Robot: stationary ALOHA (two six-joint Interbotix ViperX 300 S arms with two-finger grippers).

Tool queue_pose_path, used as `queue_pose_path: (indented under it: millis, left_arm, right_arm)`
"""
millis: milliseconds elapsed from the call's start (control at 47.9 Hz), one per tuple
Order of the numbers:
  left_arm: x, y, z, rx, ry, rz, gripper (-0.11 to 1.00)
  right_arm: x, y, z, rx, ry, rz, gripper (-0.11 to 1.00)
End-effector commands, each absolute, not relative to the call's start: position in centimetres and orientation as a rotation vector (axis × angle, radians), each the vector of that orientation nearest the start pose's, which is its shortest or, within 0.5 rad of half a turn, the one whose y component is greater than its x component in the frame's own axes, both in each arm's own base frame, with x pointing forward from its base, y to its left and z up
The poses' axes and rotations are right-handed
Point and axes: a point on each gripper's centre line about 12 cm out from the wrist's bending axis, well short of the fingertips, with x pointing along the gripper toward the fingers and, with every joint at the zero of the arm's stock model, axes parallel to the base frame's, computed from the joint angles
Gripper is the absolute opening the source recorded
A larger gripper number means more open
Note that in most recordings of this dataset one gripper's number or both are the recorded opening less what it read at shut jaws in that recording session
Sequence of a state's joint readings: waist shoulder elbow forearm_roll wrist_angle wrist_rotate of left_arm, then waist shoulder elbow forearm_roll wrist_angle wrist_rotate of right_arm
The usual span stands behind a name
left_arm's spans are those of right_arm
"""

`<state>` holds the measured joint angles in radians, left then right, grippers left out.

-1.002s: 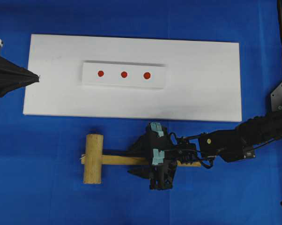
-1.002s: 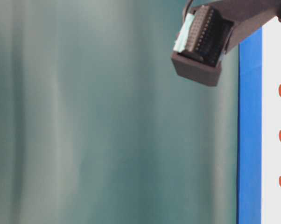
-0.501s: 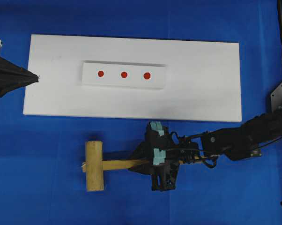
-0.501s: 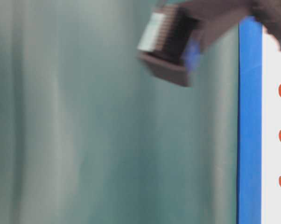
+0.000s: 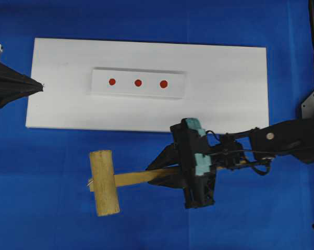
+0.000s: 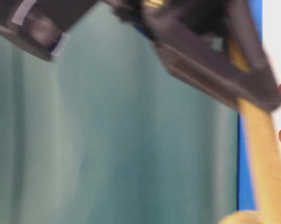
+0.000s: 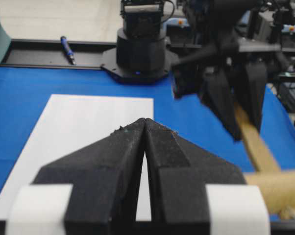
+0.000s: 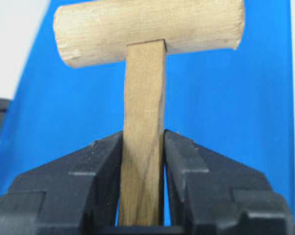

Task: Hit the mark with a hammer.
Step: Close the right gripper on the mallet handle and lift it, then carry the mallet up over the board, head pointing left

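blue cloth: hammer (image 5: 115,179) axis left-right, head left; right end effector (image 5: 165,174) clamps handle; left end effector (image 7: 145,128) closed.

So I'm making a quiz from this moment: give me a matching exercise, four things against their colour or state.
Things:
1. hammer
2. left pincer
3. marks
4. cloth

States:
A. red dots on the white strip
B. blue, covering the table
C. shut on nothing
D. handle clamped in the right pincer

Pairs: 1-D, 2-C, 3-A, 4-B

Hammer (image 5: 106,182) below the board (image 5: 230,94), marked strip (image 5: 137,83) on the board's middle.
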<state>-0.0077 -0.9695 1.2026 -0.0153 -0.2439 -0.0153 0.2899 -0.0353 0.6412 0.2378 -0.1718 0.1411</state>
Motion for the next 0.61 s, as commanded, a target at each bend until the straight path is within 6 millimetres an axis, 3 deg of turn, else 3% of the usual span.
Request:
queue_pose_path:
  millis: [0, 230, 584]
  left_arm:
    - [19.8, 0.0, 28.3, -0.035, -0.026, -0.001, 0.00]
    - [19.7, 0.0, 28.3, -0.033, -0.028, -0.001, 0.00]
    - [19.7, 0.0, 28.3, -0.035, -0.026, -0.001, 0.00]
  right_arm:
    - [38.5, 10.8, 22.9, 0.302, 0.419, 0.168, 0.10]
    - [39.0, 8.8, 22.9, 0.307, 0.409, 0.120, 0.10]
    - [39.8, 0.1, 23.2, 0.236, 0.374, -0.058, 0.10]
